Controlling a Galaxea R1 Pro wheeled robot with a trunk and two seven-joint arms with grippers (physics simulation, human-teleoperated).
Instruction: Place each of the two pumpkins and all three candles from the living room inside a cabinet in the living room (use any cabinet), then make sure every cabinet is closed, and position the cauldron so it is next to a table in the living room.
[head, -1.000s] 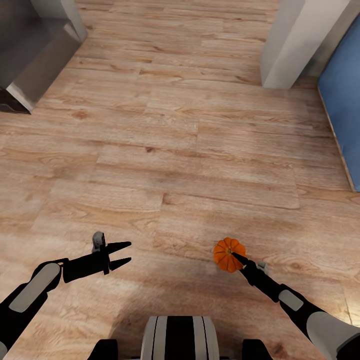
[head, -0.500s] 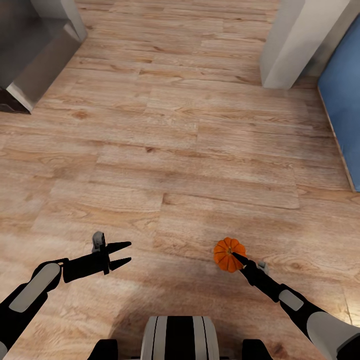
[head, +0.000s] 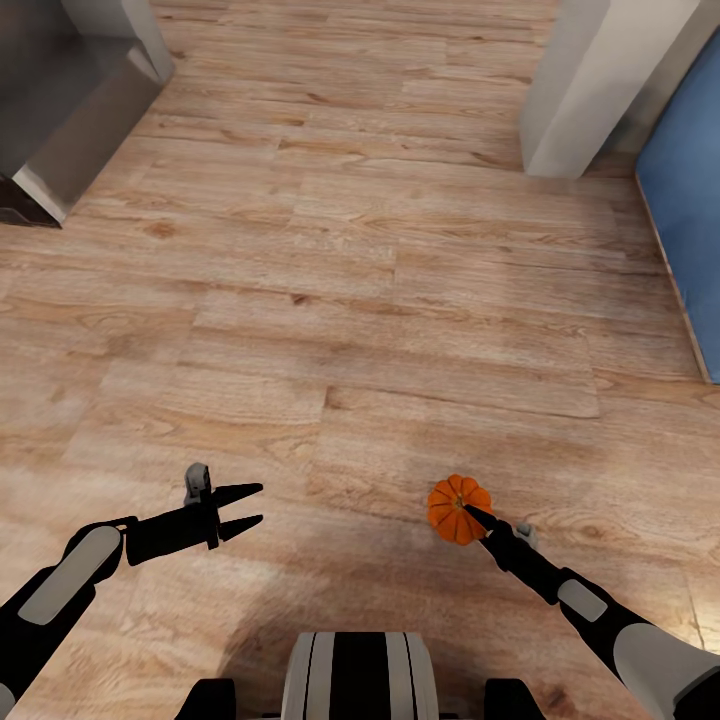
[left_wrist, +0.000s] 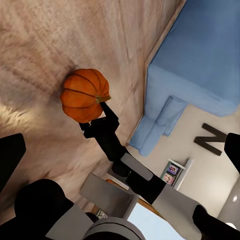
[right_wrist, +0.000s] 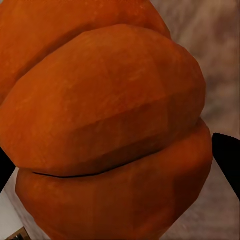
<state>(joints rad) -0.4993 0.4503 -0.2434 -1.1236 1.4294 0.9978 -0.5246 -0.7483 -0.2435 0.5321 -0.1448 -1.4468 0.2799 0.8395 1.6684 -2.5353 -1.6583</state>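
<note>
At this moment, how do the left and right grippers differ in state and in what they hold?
The left gripper is open, its two fingers spread with nothing between them; the right gripper is shut on the pumpkin. The left gripper points toward the robot's right side, while the right gripper reaches forward and inward. The pumpkin sits close before the right wrist camera; the left wrist camera sees it from a distance. Both are black and held low over the wood floor.

Support surface: wood-plank floor (head: 340, 300), light brown, grain and knots visible, planks in staggered rows.

Standing directly on it:
- grey unit (head: 70, 110), far left corner of the head view.
- pale pillar (head: 590, 90), far right.
- blue sofa (head: 690, 190), right edge, just beside the pillar; base meets the planks.

Soft dark shadow on the boards nearest the robot.
</note>
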